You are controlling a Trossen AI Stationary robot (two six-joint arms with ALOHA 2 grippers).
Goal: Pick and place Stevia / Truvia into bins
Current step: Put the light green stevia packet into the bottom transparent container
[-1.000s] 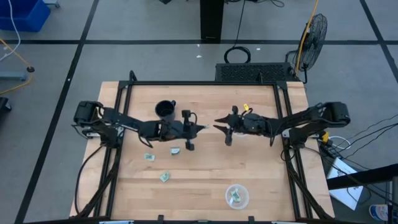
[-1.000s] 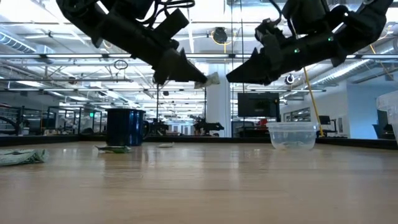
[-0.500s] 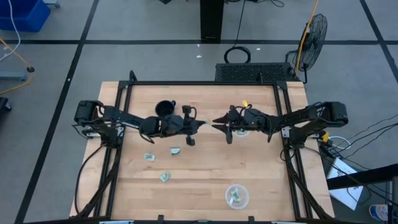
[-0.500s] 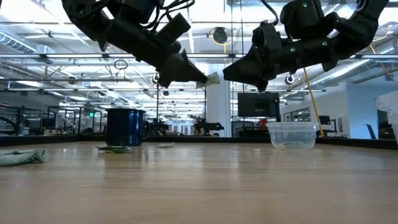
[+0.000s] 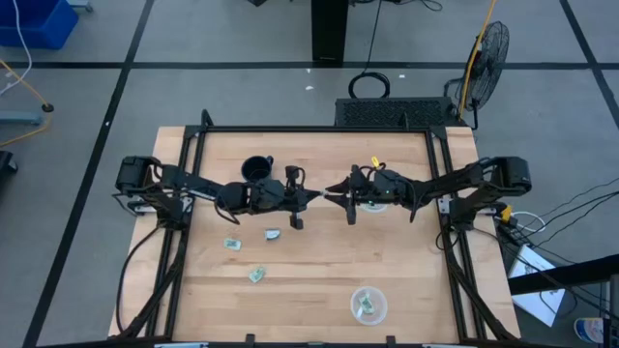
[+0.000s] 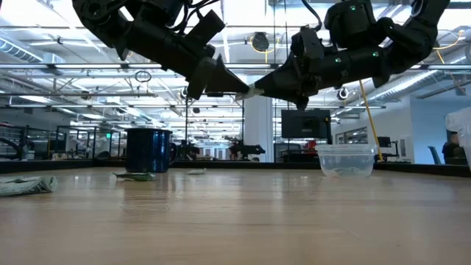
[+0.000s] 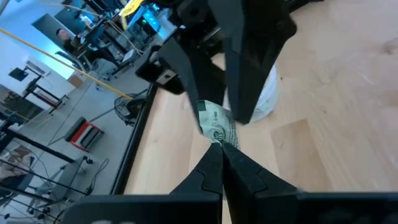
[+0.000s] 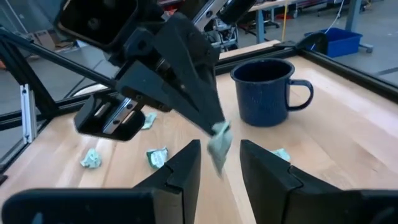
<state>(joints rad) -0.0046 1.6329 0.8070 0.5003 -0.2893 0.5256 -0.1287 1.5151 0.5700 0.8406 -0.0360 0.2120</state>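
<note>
My left gripper [image 5: 317,197] is shut on one pale green sachet [image 6: 252,92], held in the air above the table's middle. My right gripper [image 5: 332,197] faces it tip to tip, open. In the right wrist view its two fingers [image 8: 186,163] stand on either side of the sachet [image 8: 219,140] with a gap on both sides. Three more sachets [image 5: 232,244] [image 5: 273,234] [image 5: 255,275] lie flat on the wood below the left arm. One clear cup [image 5: 368,304] stands near the table's near edge with a sachet inside. A second cup [image 6: 346,160] stands under the right arm. My left gripper pinches the sachet by its end [image 7: 222,140] between the free ends of its two fingers [image 7: 208,167]. The fingers come level from the table's left side. The sachet is lifted clear of the table and sticks out past the fingertips toward the right gripper.
A dark blue mug [image 5: 256,171] stands on the far left part of the table, just behind the left arm. A black metal frame [image 5: 290,130] runs along the table's far edge and sides. Bare wood lies between the loose sachets and the near cup.
My right gripper has moved toward the table's left, closing the gap until its open fingers stand around the sachet. My left gripper has held the sachet in the air and stayed nearly still.
</note>
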